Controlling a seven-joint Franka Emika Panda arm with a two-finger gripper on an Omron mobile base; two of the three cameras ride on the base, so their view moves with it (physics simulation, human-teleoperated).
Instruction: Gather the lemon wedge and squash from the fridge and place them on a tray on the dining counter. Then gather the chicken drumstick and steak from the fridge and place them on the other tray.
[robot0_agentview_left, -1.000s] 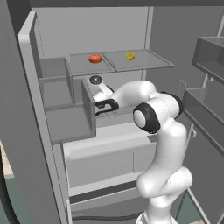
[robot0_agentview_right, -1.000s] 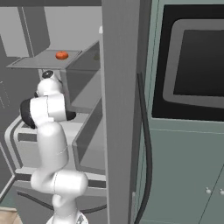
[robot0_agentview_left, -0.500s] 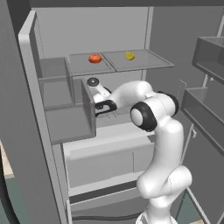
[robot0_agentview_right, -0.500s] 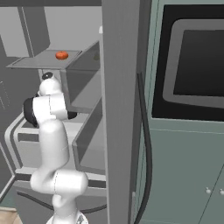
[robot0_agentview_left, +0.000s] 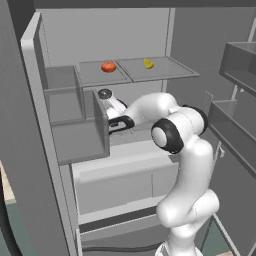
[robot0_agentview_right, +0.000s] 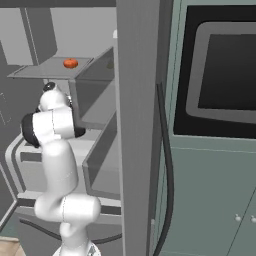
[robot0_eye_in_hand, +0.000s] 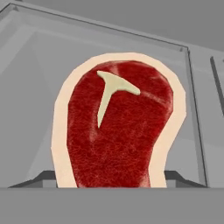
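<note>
The gripper (robot0_eye_in_hand: 112, 183) reaches into the fridge (robot0_agentview_left: 60, 150) at mid height, its two dark fingertips (robot0_eye_in_hand: 39, 179) low on either side of the steak (robot0_eye_in_hand: 118, 127); whether they are clamped on the meat or merely flank it I cannot tell. The steak lies directly ahead of the hand, between the tips, on a grey fridge shelf (robot0_eye_in_hand: 26, 87), red with a pale fat rim and a T-shaped bone. On the upper shelf (robot0_agentview_left: 165, 70), well above the hand, sit a red-orange item (robot0_agentview_left: 108, 66) and a yellow item (robot0_agentview_left: 148, 63), apart.
</note>
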